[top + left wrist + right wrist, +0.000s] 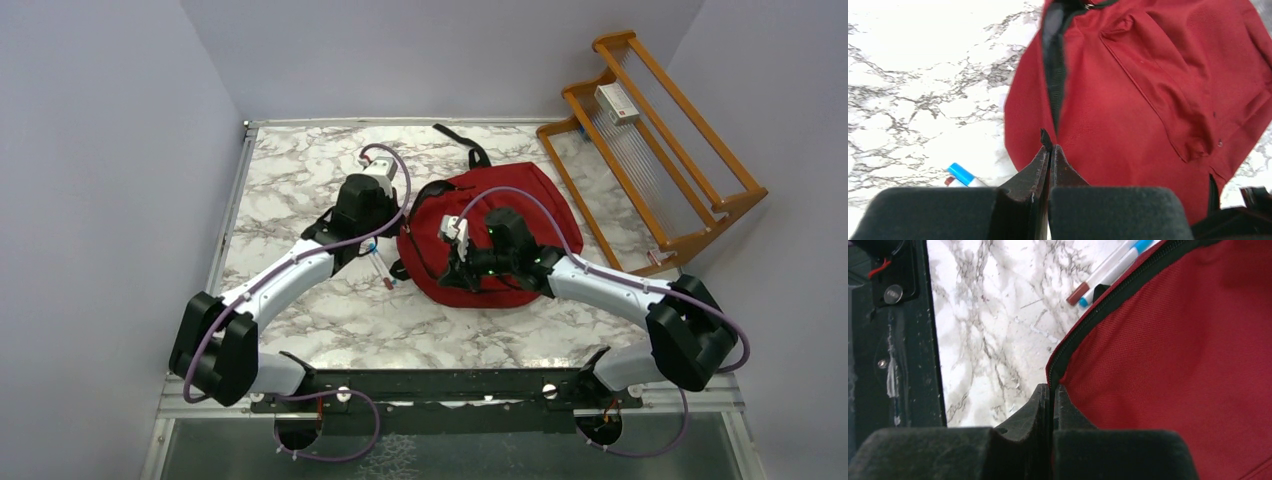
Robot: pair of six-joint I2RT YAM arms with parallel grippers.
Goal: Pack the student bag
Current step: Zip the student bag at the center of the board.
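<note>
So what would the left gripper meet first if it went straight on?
The bag: the shut left gripper points at its black zip strip and seems to pinch a black bit of it; depth is unclear.

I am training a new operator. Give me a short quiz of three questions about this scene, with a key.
1. True or false: the left hand and the right hand are both shut on the student bag.
2. The two pens lie: A inside the bag; B on the table beside the bag; C under the right arm.
3. What lies on the wooden rack?
Key: 1 true; 2 B; 3 a small box.
</note>
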